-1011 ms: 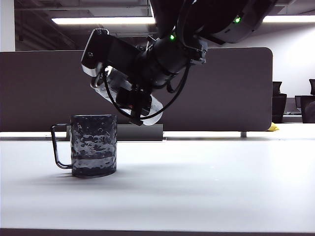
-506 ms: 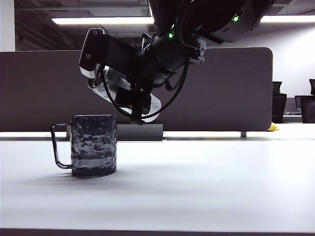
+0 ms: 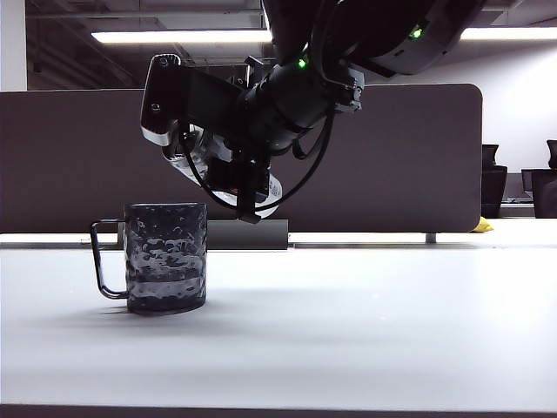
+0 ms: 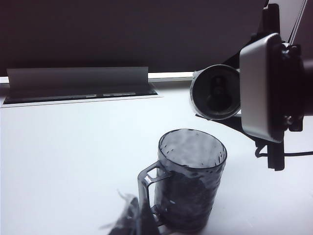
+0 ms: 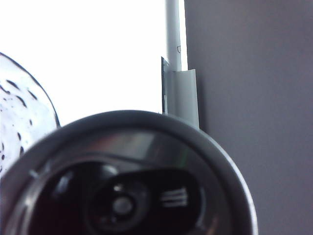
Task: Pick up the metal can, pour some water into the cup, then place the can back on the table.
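My right gripper (image 3: 231, 170) is shut on the metal can (image 3: 271, 188) and holds it tilted in the air above and just right of the cup (image 3: 165, 257). The left wrist view looks into the can's open top (image 4: 215, 92), which hangs just beyond the cup's rim (image 4: 190, 147). In the right wrist view the can's top (image 5: 127, 196) fills the picture and hides the fingers, with the cup's dimpled wall (image 5: 19, 127) beside it. A little water (image 3: 165, 283) lies low in the cup. No stream shows. My left gripper (image 4: 134, 220) is a blurred dark wedge close to the cup's handle, fingertips together.
The cup stands on the white table (image 3: 365, 331). A dark grey partition (image 3: 392, 157) runs along the table's far edge, with a low grey box (image 3: 248, 233) at its foot. Office chairs (image 3: 544, 187) stand far off to the right.
My right wrist has rolled a little and the can has turned with it, its mouth end dipping slightly. The cup has stayed where it was.
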`<state>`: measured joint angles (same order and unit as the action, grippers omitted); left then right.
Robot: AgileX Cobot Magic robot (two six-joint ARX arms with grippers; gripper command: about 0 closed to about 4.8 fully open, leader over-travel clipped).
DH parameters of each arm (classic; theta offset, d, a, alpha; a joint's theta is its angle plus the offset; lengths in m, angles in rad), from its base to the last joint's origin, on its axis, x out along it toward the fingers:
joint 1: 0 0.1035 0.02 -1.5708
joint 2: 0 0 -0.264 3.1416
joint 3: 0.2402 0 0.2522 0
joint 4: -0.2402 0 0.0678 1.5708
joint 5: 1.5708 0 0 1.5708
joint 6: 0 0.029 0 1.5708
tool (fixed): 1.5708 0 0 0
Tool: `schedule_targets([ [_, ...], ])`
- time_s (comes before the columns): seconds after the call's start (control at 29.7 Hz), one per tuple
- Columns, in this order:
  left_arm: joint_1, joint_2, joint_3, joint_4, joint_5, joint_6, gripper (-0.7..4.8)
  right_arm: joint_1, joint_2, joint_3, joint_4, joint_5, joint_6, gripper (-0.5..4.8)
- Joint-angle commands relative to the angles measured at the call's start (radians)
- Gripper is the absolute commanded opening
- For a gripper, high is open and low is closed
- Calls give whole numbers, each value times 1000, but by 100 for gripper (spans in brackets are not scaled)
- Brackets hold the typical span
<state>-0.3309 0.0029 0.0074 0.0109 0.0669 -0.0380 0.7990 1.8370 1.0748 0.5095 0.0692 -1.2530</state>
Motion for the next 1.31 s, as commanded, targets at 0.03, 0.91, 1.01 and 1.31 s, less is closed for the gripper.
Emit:
schedule_targets([
  [0.03, 2, 1, 1, 11, 1, 1, -5, 3, -9, 8, 47, -1, -3, 209],
  [0.91, 2, 2, 1, 11, 1, 1, -5, 6, -9, 10, 48, -10, -208, 210],
  [1.01, 2, 1, 1, 11, 1, 1, -5, 7, -9, 14, 53, -27, -222, 210],
  [1.31, 2, 1, 1, 11, 1, 1, -5, 13, -9, 15, 71, -49, -270, 210],
])
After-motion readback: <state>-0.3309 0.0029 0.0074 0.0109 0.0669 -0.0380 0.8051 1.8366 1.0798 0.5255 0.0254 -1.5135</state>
